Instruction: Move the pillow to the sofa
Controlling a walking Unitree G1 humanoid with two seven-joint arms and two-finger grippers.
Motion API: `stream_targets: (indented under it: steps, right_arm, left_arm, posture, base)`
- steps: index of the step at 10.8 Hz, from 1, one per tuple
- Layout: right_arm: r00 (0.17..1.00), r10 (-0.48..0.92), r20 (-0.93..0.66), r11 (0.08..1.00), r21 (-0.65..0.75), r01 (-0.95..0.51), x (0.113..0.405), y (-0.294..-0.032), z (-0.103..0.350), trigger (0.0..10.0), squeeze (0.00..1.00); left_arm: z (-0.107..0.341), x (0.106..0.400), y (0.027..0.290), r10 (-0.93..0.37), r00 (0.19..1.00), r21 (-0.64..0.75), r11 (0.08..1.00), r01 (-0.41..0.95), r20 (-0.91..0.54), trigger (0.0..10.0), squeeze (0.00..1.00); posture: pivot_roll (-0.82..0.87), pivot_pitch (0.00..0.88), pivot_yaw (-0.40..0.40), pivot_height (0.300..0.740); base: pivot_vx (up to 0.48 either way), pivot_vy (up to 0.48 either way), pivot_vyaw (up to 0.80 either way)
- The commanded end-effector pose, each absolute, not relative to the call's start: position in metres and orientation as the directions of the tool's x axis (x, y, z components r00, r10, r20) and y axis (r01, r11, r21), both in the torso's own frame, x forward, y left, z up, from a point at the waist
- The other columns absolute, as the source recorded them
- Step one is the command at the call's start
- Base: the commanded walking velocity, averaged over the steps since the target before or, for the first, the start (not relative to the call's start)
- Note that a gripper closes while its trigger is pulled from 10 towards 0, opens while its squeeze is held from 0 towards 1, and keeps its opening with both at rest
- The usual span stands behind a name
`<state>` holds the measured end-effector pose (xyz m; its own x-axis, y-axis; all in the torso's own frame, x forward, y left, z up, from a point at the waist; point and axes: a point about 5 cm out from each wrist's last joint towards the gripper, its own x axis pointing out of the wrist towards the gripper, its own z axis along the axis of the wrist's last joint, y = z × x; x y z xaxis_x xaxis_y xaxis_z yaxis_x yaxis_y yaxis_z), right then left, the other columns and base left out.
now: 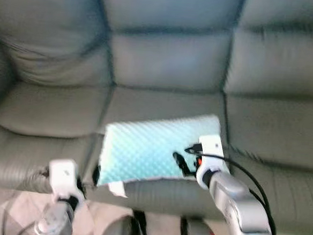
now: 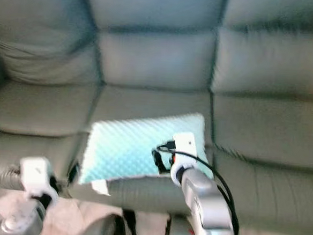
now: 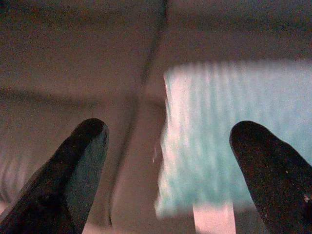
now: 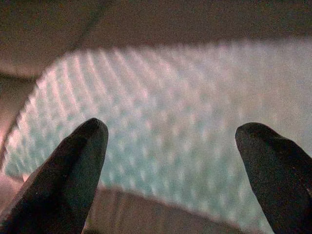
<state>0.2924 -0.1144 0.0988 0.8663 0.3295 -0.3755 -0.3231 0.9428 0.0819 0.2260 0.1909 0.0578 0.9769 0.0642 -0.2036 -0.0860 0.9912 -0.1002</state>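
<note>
— The pillow, where does it lie?

— Flat on the middle seat cushion of the grey-green sofa, close to that cushion's front edge. It is pale turquoise with a dimpled, bumpy cover. Its long side runs roughly along the front edge, slightly tilted, the right end farther back toward the backrest than the left.

— Anything hanging off it?

— A small white tag sticks out at its front left corner, over the cushion's front edge.

— And the right gripper?

— It sits over the pillow's front right part, near the corner. In the right wrist view its two black fingers are spread wide, with the dimpled cover showing between them. I can't tell whether the tips touch the fabric; they pinch nothing.

— The left gripper?

— Lower, at the sofa's front edge, just beside the pillow's left end. In the left wrist view its fingers are also spread apart, one before the left seat cushion, the other before the pillow's end. Nothing is held between them.

— What lies below the sofa's front?

— A pale floor, blurred, in the head views.
</note>
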Motion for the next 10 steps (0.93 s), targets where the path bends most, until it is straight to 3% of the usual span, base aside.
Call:
stream_targets:
  steps: [1, 4, 5, 7, 10]
  right_arm:
    - [0.863, 0.332, -0.381, 0.942, 0.084, -0.325, 0.291, -0.114, 0.091, 10.0, 0.0]
    - [0.892, 0.321, -0.32, 0.946, 0.062, -0.318, 0.306, -0.121, 0.091, 10.0, 0.0]
    - [0.897, 0.353, -0.267, 0.935, 0.066, -0.348, 0.312, -0.115, 0.099, 10.0, 0.0]
    - [0.873, 0.435, -0.219, 0.895, 0.0, -0.446, 0.317, -0.104, 0.106, 10.0, 0.0]
    - [0.86, 0.472, -0.192, 0.874, -0.024, -0.485, 0.327, -0.1, 0.108, 10.0, 0.0]
  left_arm:
    - [0.056, 0.216, 0.201, 0.134, 0.969, -0.097, 0.983, -0.157, -0.208, 10.0, 0.0]
    - [0.062, 0.23, 0.214, 0.294, 0.93, -0.117, 0.939, -0.324, -0.219, 10.0, 0.0]
    - [0.073, 0.244, 0.217, 0.318, 0.932, -0.102, 0.936, -0.338, -0.172, 10.0, 0.0]
    - [0.085, 0.256, 0.215, 0.245, 0.965, -0.125, 0.959, -0.255, -0.09, 10.0, 0.0]
    - [0.078, 0.255, 0.213, 0.344, 0.932, -0.218, 0.907, -0.361, -0.113, 10.0, 0.0]
  posture:
    - [-0.22, 0.11, 0.141, 0.74]
    - [-0.24, 0.043, 0.133, 0.74]
    - [-0.24, 0.031, 0.132, 0.74]
    - [-0.24, 0.006, 0.119, 0.74]
    - [-0.23, 0.0, 0.081, 0.74]
  base:
    - [0.0, 0.0, 0.0]
    - [0.0, 0.0, 0.0]
    - [0.0, 0.0, 0.0]
    - [0.0, 0.0, 0.0]
    - [0.0, 0.0, 0.23]
